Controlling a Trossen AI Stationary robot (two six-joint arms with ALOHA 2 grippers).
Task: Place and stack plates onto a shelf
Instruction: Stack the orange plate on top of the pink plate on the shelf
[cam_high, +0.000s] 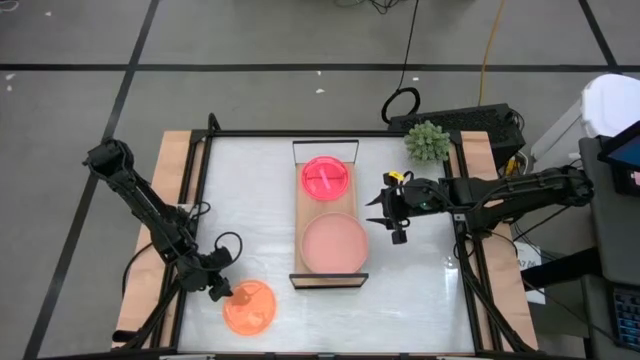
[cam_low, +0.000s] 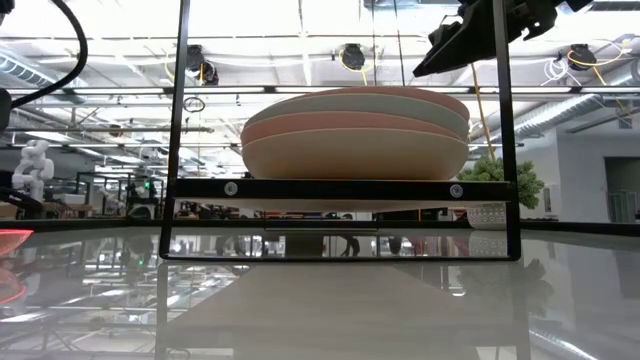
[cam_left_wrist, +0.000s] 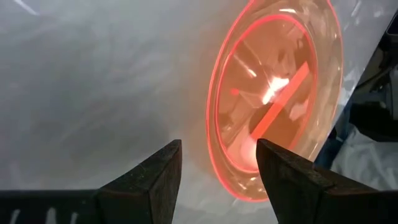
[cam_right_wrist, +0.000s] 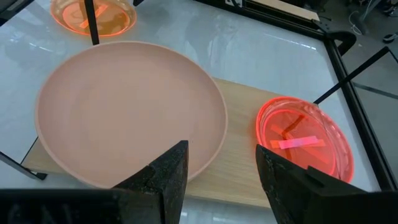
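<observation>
The shelf (cam_high: 328, 275), a long light-wood board with black wire ends, lies in the middle of the white table (cam_high: 260, 190). On its near half sits a stack of large plates (cam_low: 355, 135), dusty-pink uppermost, with a pale grey-green one and a beige one showing in the low view; on its far half sit the hot-pink small plates (cam_high: 326, 177). One translucent orange plate (cam_high: 249, 306) lies alone on the table at the near left, well apart from the shelf. The left gripper (cam_high: 218, 288) hangs just beside that plate's left rim; in its wrist view the two dark fingers (cam_left_wrist: 151, 183) stand spread, one over bare table and the other overlapping the plate's rim, and nothing is pinched between them. The right gripper (cam_high: 392, 216) hovers just right of the shelf between the two stacks, its fingers also apart and holding nothing. The main risk, I judge, is at the orange plate: it lies flat on a glossy surface, so a finger that meets the rim instead of getting under it could push the plate toward the near table edge, or pinch only the thin lip and let it slip out on the lift. A tilted carry could also knock the hot-pink stack on arrival.
</observation>
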